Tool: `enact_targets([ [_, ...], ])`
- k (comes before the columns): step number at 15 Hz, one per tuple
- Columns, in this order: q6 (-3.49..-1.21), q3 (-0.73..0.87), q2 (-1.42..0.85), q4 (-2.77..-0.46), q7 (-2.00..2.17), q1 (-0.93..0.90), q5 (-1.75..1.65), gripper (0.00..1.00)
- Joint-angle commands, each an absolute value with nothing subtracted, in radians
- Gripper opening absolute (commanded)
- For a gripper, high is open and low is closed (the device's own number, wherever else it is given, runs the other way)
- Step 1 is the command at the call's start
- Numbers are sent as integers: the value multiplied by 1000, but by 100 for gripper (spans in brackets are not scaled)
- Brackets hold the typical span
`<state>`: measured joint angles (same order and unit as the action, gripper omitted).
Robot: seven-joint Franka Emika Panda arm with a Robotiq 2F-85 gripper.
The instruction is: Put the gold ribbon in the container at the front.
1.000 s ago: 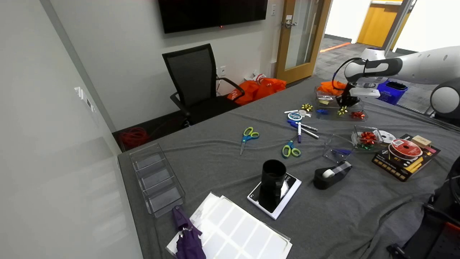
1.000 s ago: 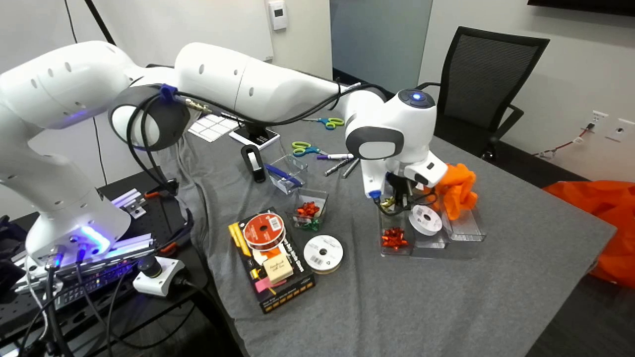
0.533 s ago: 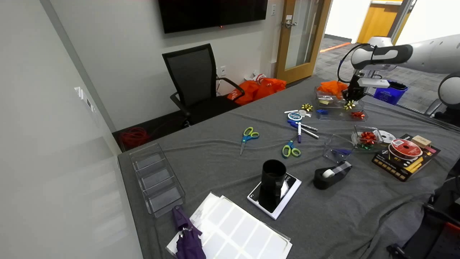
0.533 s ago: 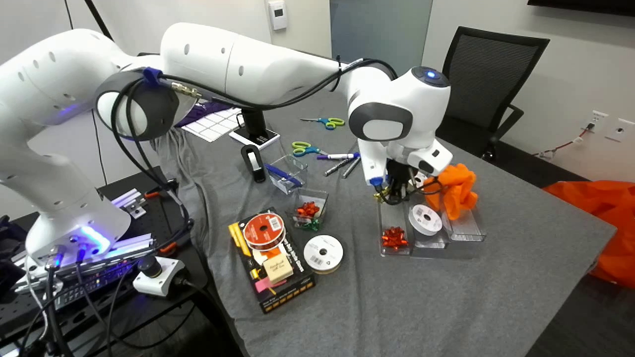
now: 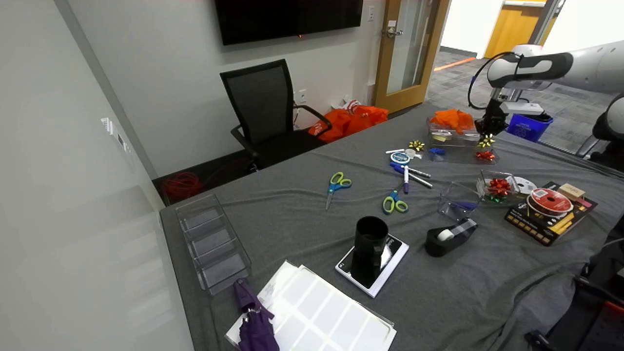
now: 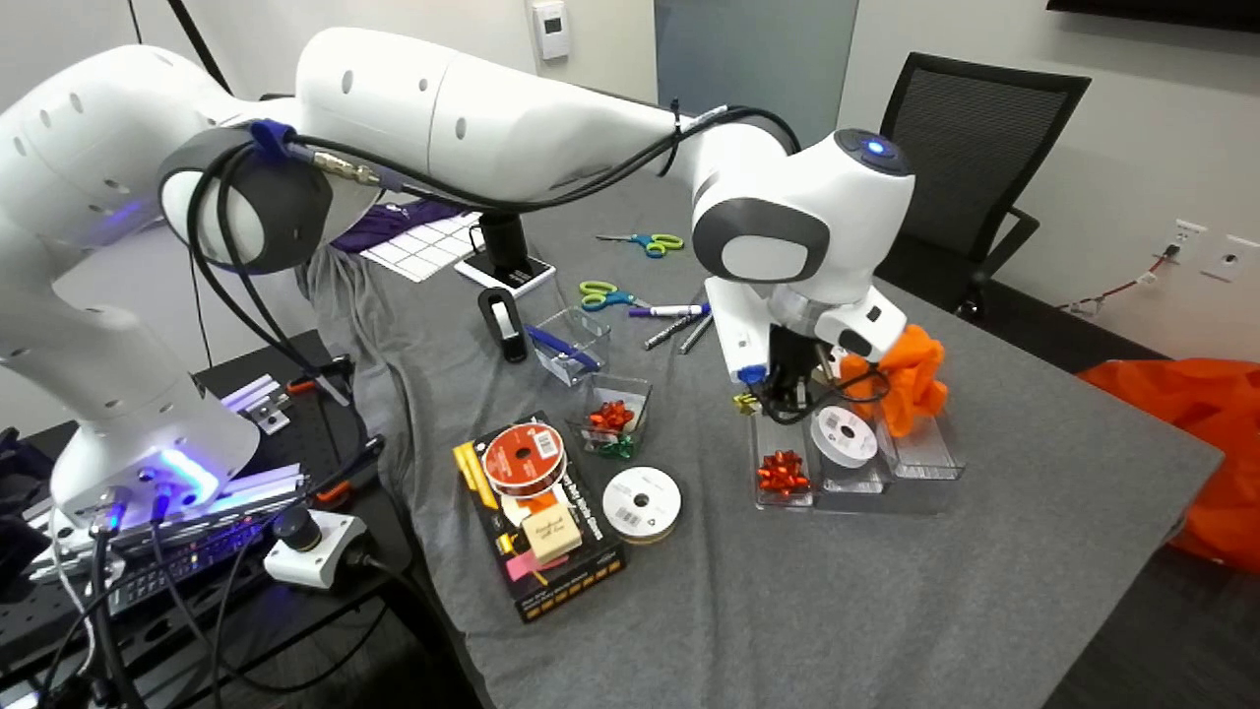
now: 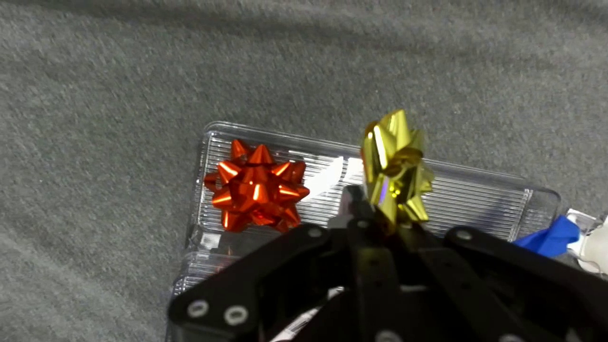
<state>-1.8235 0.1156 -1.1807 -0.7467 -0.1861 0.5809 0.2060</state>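
Note:
The gold ribbon (image 7: 396, 161), a shiny star-shaped bow, is pinched at its lower part by my gripper (image 7: 380, 216), which is shut on it. The bow overlaps the far rim of a clear container (image 7: 313, 145) in the wrist view, held above it. A red bow (image 7: 256, 190) lies at the left end of that container. In an exterior view the gold bow (image 5: 486, 141) hangs just above the red bow (image 5: 485, 155). From the opposite side only a bit of the gold bow (image 6: 745, 404) shows beside the dark gripper; the fingertips are hidden there.
Against this container stand clear compartments with a white spool (image 6: 845, 436) and orange cloth (image 6: 901, 379). A blue piece (image 7: 551, 237) sits at the container's right end. Another gold bow (image 5: 417, 146) lies on the table. A small clear box (image 6: 615, 394) holds red and green bows.
My gripper has carried the gold ribbon along the container, toward the end where the red bow lies. It stayed shut on the bow throughout. The arm's upper links have risen.

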Motion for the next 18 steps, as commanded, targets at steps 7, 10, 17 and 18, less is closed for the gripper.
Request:
enact_targets([
  [7,-1811,117,-1170,-760,-200,583,202,1],
  [10,-1835,123,-1148,-815,-238,581,188,1],
  [17,-1917,124,-1088,-958,-317,574,167,1],
  [18,-1928,122,-1070,-987,-326,572,170,1],
])
